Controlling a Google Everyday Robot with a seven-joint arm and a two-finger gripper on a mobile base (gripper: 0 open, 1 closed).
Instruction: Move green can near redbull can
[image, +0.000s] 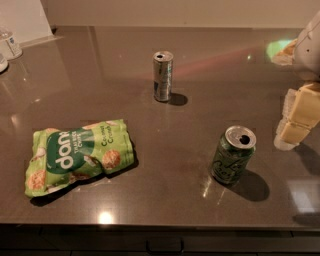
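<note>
Presently the green can (232, 155) stands upright at 4 o'clock on the counter (100, 65), well apart from the redbull can (163, 76) at its 11 o'clock. The gripper (296, 121) hangs near at 2 o'clock, its opening impossible to tell. The can is judged light, smooth and dentable; a gentle mid-body grasp is advised.

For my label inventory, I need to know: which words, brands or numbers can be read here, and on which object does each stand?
"dom" or "dan", large white letters, uncertain: on the snack bag.
"Crunch", small print, same bag; the other small words are blurred.
On the green can: pale script, unreadable.
On the redbull can: nothing readable.
On the end effector, at the right edge: no text.
</note>
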